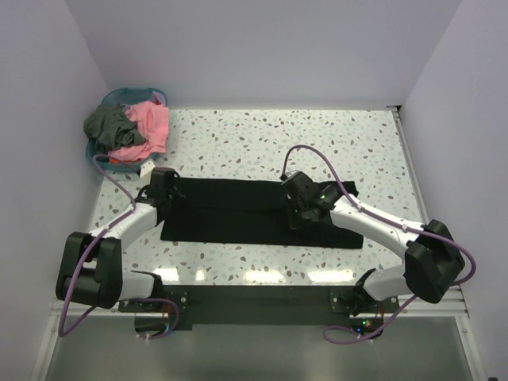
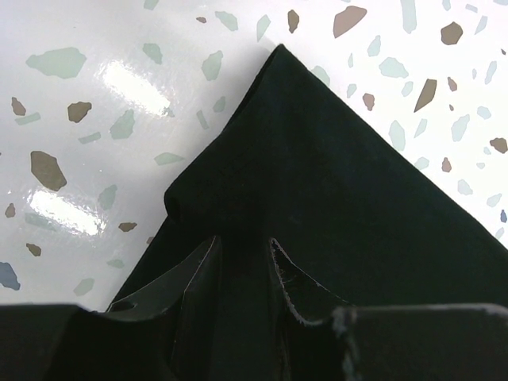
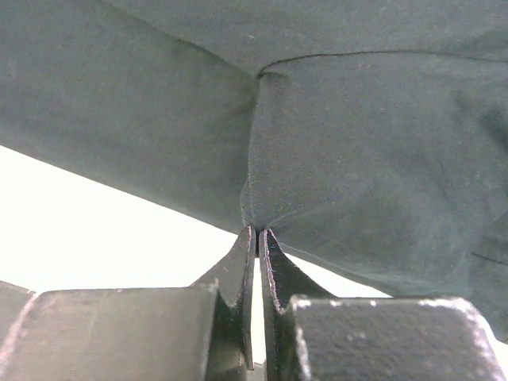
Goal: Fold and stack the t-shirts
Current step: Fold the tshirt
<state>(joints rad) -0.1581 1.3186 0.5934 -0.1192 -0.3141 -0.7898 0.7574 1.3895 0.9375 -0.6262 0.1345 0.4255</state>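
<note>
The black t-shirt (image 1: 230,210) lies folded into a long strip across the near middle of the table. My left gripper (image 1: 163,190) is at its left end. In the left wrist view the left gripper (image 2: 242,258) has its jaws narrowly apart with black cloth (image 2: 333,175) filling the gap, and a corner lies flat ahead. My right gripper (image 1: 295,208) is over the strip's right part. In the right wrist view the right gripper (image 3: 258,232) is shut on a pinch of the cloth (image 3: 357,143), lifted off the table. The coral pink t-shirt (image 1: 151,123) and dark grey t-shirt (image 1: 107,123) are heaped in the basket.
The round blue basket (image 1: 119,95) stands at the far left corner against the wall. The speckled white table (image 1: 278,135) runs between white walls on the left, back and right. Purple cables loop over both arms.
</note>
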